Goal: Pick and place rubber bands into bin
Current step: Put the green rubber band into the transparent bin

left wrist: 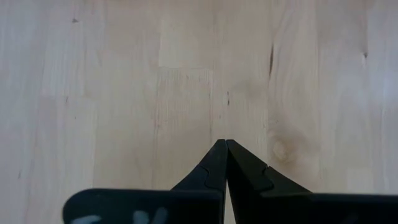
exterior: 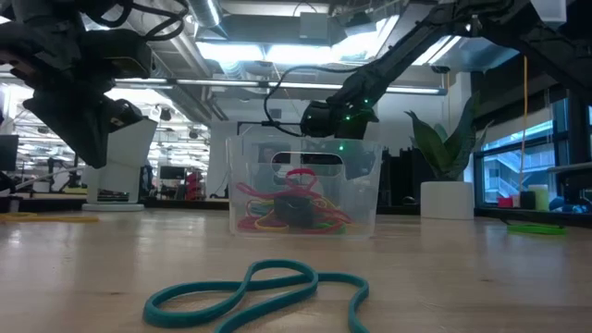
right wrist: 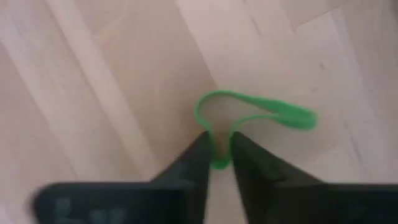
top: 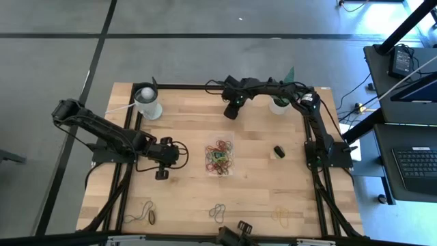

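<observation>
One green band [right wrist: 249,118] half-hidden between jaws.

Bright ceiling strip lights [exterior: 250,42] glare in the low view; daylight falls evenly on the table [top: 184,130], shadows faint. The right wrist view is motion-blurred.

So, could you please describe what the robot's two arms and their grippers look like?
Both arms are dark, jointed and slim, with black cables looped along them. The left gripper and right gripper each end in two black fingers that taper to thin wedge tips, with small notched steps on their inner edges. The left wrist view shows faint white lettering on the gripper body. In the low view, small green lights glow on one arm's wrist.
</observation>
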